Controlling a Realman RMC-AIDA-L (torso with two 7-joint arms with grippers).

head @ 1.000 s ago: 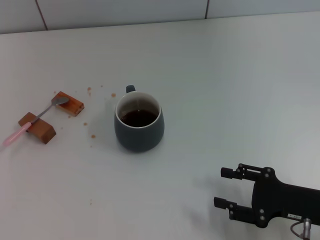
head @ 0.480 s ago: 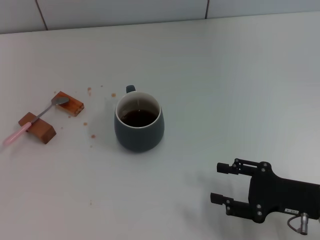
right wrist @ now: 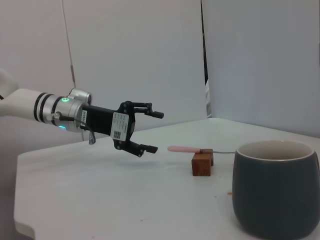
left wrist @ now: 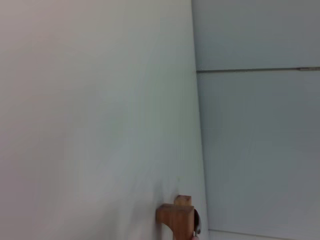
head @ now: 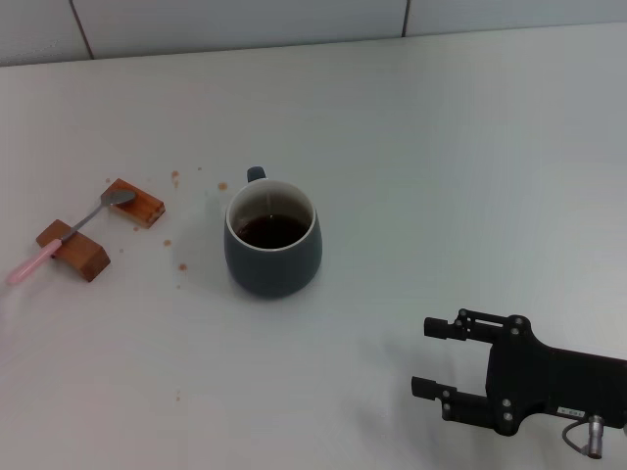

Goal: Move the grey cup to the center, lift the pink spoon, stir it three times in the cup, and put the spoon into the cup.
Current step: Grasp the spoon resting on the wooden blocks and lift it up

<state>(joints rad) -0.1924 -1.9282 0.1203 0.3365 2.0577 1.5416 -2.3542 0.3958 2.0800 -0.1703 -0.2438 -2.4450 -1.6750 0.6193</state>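
Observation:
The grey cup [head: 272, 262] stands upright mid-table, holding dark liquid, its handle pointing to the far side; it fills the near corner of the right wrist view [right wrist: 275, 197]. The pink spoon [head: 34, 262] lies across two wooden blocks at the left, and its pink handle [right wrist: 184, 149] sticks out over one block. My right gripper [head: 426, 357] is open and empty near the front right, well short of the cup. My left gripper [right wrist: 155, 131], seen only in the right wrist view, hovers open just off the handle's end, holding nothing.
Two brown wooden blocks [head: 137, 204] [head: 76, 253] carry the spoon; both show in the left wrist view [left wrist: 175, 218]. Small brown spots [head: 180, 264] dot the table between blocks and cup. A tiled wall [head: 294, 20] runs along the table's far edge.
My right gripper has shifted slightly to the left, still open. The cup, spoon and blocks have not moved.

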